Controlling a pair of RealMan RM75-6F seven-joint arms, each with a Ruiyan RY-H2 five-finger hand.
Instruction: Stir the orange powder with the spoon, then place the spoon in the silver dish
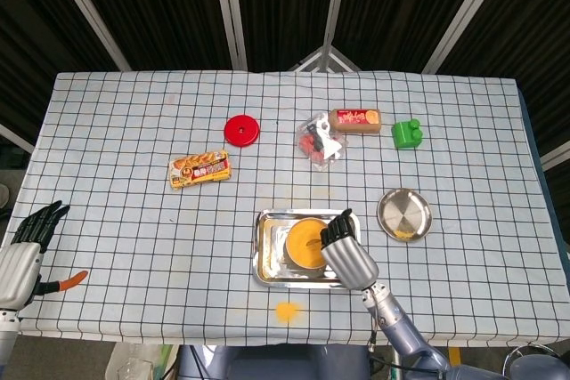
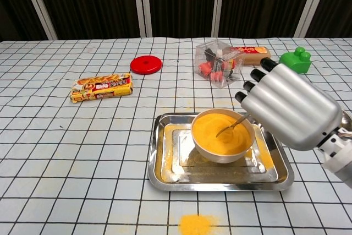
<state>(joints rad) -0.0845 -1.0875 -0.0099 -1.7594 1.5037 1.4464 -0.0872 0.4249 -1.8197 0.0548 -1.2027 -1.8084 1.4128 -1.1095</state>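
1. The right hand (image 2: pixel 289 113) holds the spoon (image 2: pixel 231 126) — its fingers are curled round the handle, and the spoon's bowl end dips into the orange powder (image 2: pixel 220 133) in the bowl (image 2: pixel 223 152).
2. The spoon's long axis slants down from the hand toward the bowl's middle, which lies just to the hand's left in the chest view.
3. The silver dish (image 1: pixel 404 214) lies on the hand's other side, near it and a little farther from the robot — in my judgement, once the stirring is done, the carry goes away from the bowl.
4. The right hand is much the nearer to the dish; the left hand (image 1: pixel 20 251) rests well apart at the table's far left edge, fingers spread, holding nothing.
5. Counts: one spoon, one bowl of powder, one silver dish, one steel tray (image 2: pixel 165 174) under the bowl, and one patch of spilled powder (image 2: pixel 196 224) on the cloth nearer the robot than the tray.
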